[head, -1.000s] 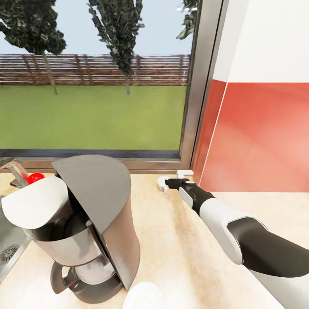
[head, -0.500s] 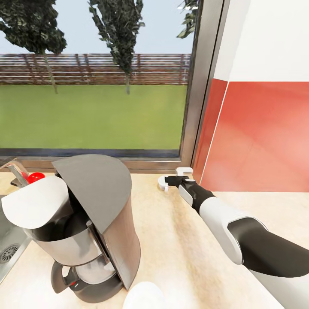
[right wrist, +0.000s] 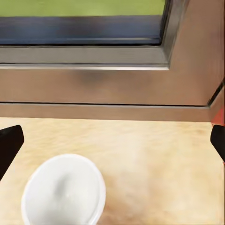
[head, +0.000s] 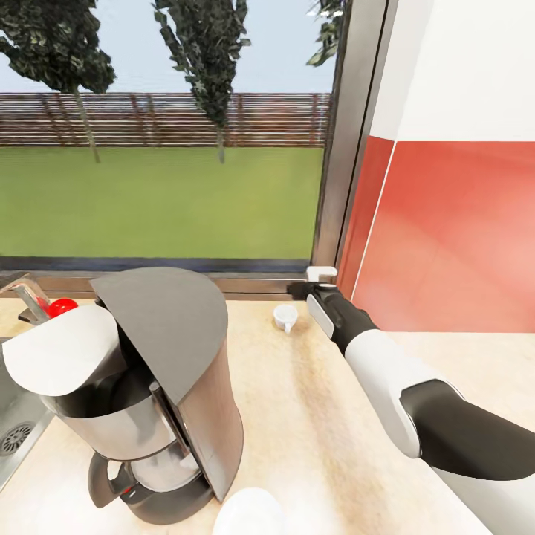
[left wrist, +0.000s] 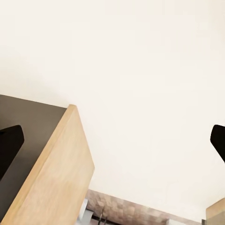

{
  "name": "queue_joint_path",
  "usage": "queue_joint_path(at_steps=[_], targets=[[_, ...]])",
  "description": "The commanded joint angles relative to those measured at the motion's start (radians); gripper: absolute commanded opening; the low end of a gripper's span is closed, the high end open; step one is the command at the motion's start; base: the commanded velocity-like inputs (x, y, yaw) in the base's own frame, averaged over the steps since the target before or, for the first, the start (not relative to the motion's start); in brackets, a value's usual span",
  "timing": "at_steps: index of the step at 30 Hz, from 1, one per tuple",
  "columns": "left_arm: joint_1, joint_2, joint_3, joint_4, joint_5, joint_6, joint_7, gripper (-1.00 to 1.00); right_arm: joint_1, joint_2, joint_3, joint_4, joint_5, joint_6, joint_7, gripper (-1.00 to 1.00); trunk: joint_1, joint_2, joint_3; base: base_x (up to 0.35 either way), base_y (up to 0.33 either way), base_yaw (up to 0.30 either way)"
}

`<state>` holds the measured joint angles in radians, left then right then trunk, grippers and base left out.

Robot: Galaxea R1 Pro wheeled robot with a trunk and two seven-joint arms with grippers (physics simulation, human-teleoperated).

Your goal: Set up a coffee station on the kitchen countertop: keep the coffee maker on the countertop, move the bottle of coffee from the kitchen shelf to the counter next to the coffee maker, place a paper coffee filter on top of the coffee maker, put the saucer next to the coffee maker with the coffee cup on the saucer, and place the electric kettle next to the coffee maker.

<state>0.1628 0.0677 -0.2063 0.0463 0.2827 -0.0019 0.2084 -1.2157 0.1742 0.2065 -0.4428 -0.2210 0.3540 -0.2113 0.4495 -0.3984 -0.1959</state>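
Cup (head: 284,318) upright on bench (head: 312,423) near window corner, apart from right gripper (head: 318,279), gripper spread, empty. Advice: lower, straddle rim, pinch, then carry to saucer (head: 249,514) by coffee maker (head: 148,386).

Kitchen countertop (head: 312,438) (beige) bears coffee maker (head: 148,394), coffee cup (head: 284,318), saucer (head: 249,514)

Head and right wrist views share the coffee cup (head: 284,318).

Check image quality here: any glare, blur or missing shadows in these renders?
Head view: sharp, flat even light, coffee cup casts almost no shadow on the kitchen countertop. Right wrist view: cup soft, slightly blurred. Left wrist view: pale washed-out surface, little detail.
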Motion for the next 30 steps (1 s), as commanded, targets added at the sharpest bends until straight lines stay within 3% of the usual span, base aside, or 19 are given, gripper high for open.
queue_joint_path(at_steps=[1, 14, 30], targets=[[0.0, 0.0, -0.008, 0.0, 0.009, 0.0, 0.002, 1.0, -0.001, -0.001, 0.009, -0.002, -0.011, 0.005, -0.012, 1.0, 0.001, -0.002, -0.002, 0.0, 0.0, 0.0], [0.0, 0.0, -0.008, 0.0, 0.009, 0.0, 0.002, 1.0, -0.001, 0.0, 0.01, -0.002, -0.013, 0.006, -0.011, 1.0, 0.001, -0.002, -0.002, 0.0, 0.0, 0.0], [0.0, 0.0, -0.008, 0.0, 0.009, 0.0, 0.002, 1.0, -0.001, 0.0, 0.008, 0.0, -0.012, 0.006, -0.008, 1.0, 0.001, -0.002, -0.026, 0.0, 0.0, 0.0]])
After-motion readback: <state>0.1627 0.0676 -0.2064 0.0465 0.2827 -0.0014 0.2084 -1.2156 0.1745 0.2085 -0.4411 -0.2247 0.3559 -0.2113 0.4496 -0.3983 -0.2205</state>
